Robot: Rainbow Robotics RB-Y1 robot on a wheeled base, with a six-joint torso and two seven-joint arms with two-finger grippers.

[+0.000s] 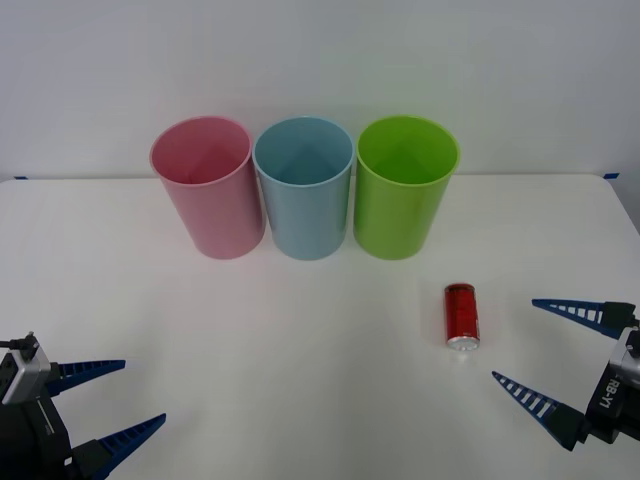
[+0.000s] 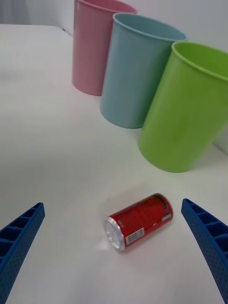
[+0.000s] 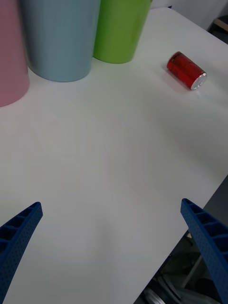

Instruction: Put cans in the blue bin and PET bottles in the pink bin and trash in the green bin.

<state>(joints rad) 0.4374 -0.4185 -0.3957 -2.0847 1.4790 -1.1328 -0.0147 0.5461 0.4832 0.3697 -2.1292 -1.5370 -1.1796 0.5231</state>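
A small red can (image 1: 461, 316) (image 2: 138, 221) (image 3: 186, 70) lies on its side on the white table, in front of the green bin (image 1: 404, 186) (image 2: 188, 108) (image 3: 119, 29). The blue bin (image 1: 303, 187) (image 2: 136, 70) (image 3: 59, 38) stands in the middle of the row and the pink bin (image 1: 208, 186) (image 2: 94, 45) (image 3: 10, 52) at the left. My right gripper (image 1: 540, 344) (image 2: 114, 247) is open, well above the table just right of the can, with the can ahead between its fingers. My left gripper (image 1: 118, 397) (image 3: 111, 237) is open near the front left corner, far from the can.
The white table (image 1: 250, 340) stretches wide between the bins and the arms. Its front edge and the floor below show in the left wrist view. A white wall rises behind the bins.
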